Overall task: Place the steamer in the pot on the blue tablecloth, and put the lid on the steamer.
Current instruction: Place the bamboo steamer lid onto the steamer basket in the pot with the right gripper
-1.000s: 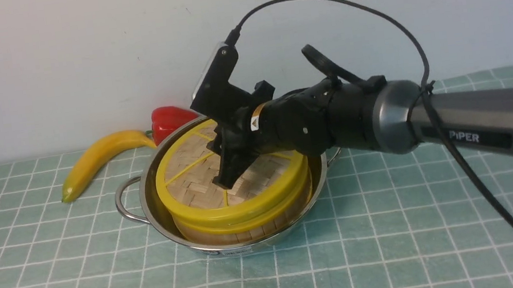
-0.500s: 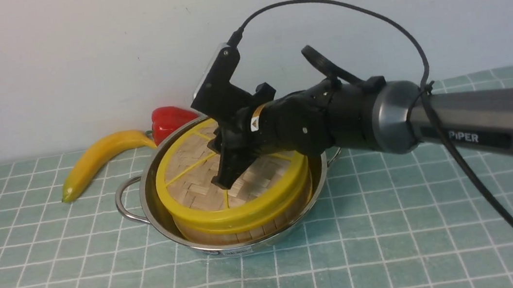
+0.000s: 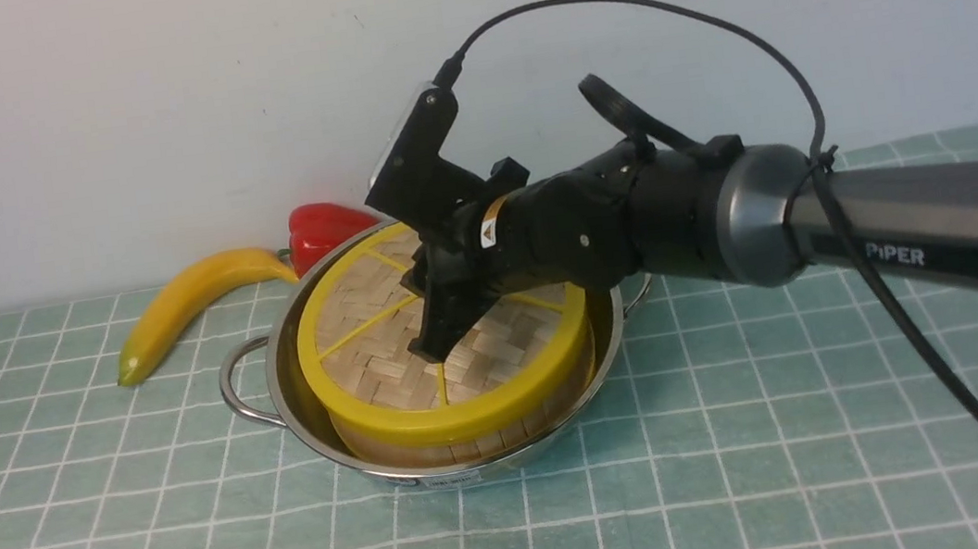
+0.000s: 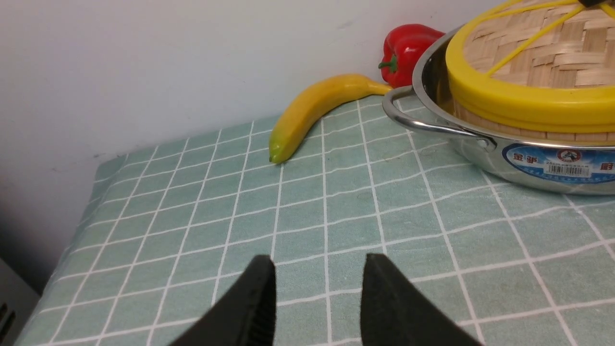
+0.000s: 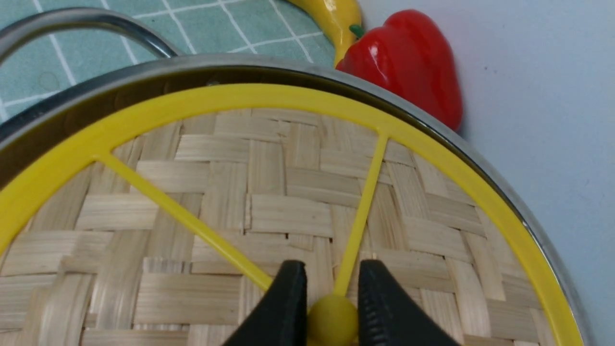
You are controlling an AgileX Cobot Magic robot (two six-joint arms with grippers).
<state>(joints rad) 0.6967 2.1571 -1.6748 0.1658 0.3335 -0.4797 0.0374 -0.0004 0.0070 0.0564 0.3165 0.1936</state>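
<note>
On the blue tablecloth [image 3: 751, 429] the pot [image 3: 301, 419] holds the steamer [image 3: 472, 440], and the lid [image 3: 388, 361] sits flat on it, the right gripper [image 5: 331, 307] pinching the central knob [image 5: 332, 319], probably the handiest place from which to centre the disc. The left gripper [image 4: 317, 288] hangs apart over bare cloth, its fingers spread and empty. A banana [image 3: 185, 307] and red pepper [image 3: 324, 225] lie beside the pot by the wall, obstructing nothing.

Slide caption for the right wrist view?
Right gripper pinching the lid's yellow knob, lid seated inside the pot.
</note>
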